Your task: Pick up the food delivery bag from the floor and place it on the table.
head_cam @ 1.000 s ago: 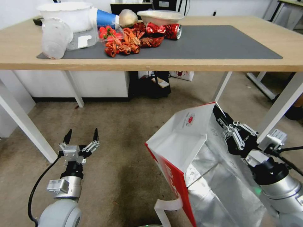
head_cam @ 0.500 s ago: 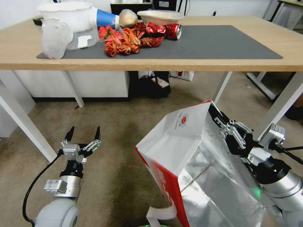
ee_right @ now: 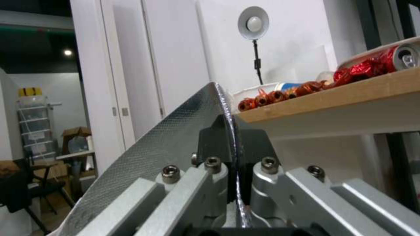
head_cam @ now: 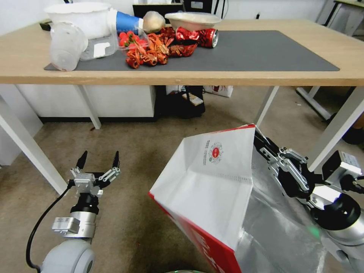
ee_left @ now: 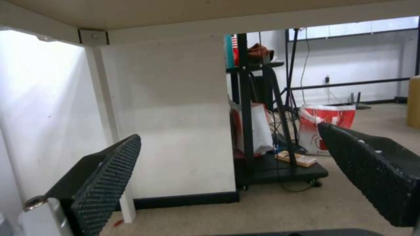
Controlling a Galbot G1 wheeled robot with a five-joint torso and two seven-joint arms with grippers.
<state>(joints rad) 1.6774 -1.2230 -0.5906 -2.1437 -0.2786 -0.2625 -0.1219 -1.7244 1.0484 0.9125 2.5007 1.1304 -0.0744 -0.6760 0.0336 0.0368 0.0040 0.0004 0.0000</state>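
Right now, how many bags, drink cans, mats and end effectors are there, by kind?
Bags: 2, the food delivery bag held by the right end effector, and a red-and-white bag on the floor beyond the table.
Mats: 1, the dark grey mat.
Drink cans: 1, a red can on it.
End effectors: 2, the left end effector open.
Total: 6.

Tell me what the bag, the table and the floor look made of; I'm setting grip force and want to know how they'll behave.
Bag: thin creased white sheet, paper or plastic-coated, with shiny embossed silver foil lining where the right gripper pinches its rim. Table: matte light wood-look top, possibly laminate, under a dark grey mat. Floor: mottled low-pile carpet.
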